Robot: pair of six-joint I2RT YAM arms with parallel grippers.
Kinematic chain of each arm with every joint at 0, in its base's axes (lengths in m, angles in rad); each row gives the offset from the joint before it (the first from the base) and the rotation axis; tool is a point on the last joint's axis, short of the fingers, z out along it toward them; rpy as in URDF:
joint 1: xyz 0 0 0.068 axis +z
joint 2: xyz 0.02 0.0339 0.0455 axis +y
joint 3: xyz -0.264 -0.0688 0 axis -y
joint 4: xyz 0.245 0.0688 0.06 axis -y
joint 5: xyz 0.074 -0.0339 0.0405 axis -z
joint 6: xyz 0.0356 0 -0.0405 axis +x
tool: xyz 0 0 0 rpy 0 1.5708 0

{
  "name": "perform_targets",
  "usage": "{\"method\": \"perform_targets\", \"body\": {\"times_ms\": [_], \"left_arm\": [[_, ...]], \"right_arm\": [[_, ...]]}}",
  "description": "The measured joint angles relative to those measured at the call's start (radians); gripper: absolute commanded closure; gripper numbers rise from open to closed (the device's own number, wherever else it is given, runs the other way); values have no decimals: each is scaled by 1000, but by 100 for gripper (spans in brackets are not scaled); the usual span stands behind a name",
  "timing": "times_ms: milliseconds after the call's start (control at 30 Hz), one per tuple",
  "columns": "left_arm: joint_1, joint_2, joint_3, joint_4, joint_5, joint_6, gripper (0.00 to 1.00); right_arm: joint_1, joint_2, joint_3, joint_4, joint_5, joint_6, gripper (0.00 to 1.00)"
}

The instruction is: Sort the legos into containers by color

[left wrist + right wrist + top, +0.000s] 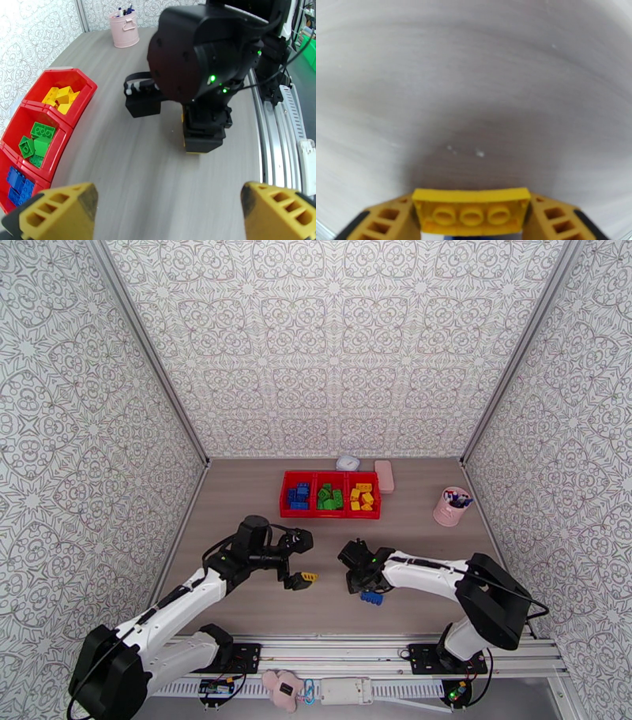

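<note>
Toward the tabletop's near edge, right of centre: right gripper (471,221) clenched on a yellow brick (471,211), fingers (383,223) against its two short ends, its hollow underside turned to the wrist camera. Just beneath, a blue brick (371,598); cannot tell whether snapped to the yellow one or merely touching. Left of that, left gripper (168,209) released wide, empty. By the far edge, mid-tabletop, the tray (329,516): blue, green and yellow bins from left to right, each part filled.

Likely light, rigid, hard plastic; slick on the flat walls, not fragile. Best taken across two opposite flat sides, low on the body, clear of the studs. Needs a firm, centred squeeze, being liable to twist or pop out otherwise. Worth watching for the blue brick lifting along.
</note>
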Motion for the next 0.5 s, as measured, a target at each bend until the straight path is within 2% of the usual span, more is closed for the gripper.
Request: {"method": "perform_targets", "body": {"times_ms": [167, 367, 500], "left_arm": [[-23, -11, 0, 16, -18, -21, 0], [-130, -31, 0, 93, -93, -71, 1], [-202, -15, -1, 175, -164, -116, 0]], "right_arm": [[-50, -82, 51, 12, 12, -40, 44], [-185, -99, 155, 52, 22, -143, 44], [-291, -51, 259, 80, 21, -226, 44]]}}
